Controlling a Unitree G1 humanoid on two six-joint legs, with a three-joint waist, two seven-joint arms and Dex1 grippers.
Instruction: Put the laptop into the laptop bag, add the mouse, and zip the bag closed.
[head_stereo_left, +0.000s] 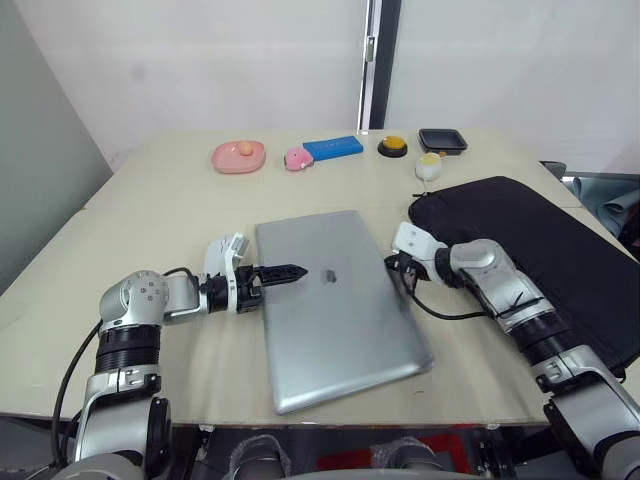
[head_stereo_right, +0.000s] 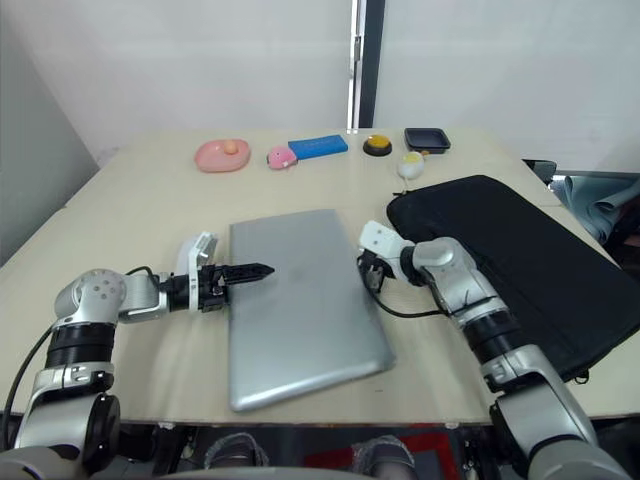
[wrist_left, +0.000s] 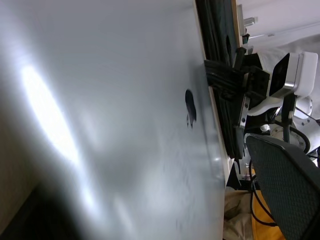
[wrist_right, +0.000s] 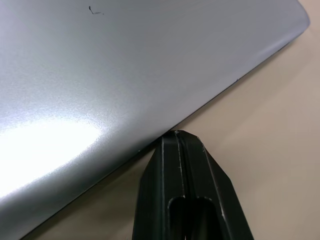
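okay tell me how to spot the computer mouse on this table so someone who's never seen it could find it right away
Start at the big black laptop bag on the robot's right side of the table. Just past the bag's far corner, toward the small black tray, sits the mouse. It is a small, low white oval, unlike the orange-topped black disc and blue block farther back.

Along the far edge of the beige worktop (head_stereo_left: 150, 200) we saw a row of small items. A pink dish (head_stereo_left: 238, 157) held a small orange ball (head_stereo_left: 243, 149), and just beside it lay a small pink toy (head_stereo_left: 297, 158) touching the end of a flat blue box (head_stereo_left: 333, 148). Further along sat a black disc with an orange-yellow top (head_stereo_left: 393, 145), then a small black tray (head_stereo_left: 442, 140). Nearer to us stood a rounded white-and-yellow toy (head_stereo_left: 428, 166). We noted a pale wall (head_stereo_left: 200, 60) behind.
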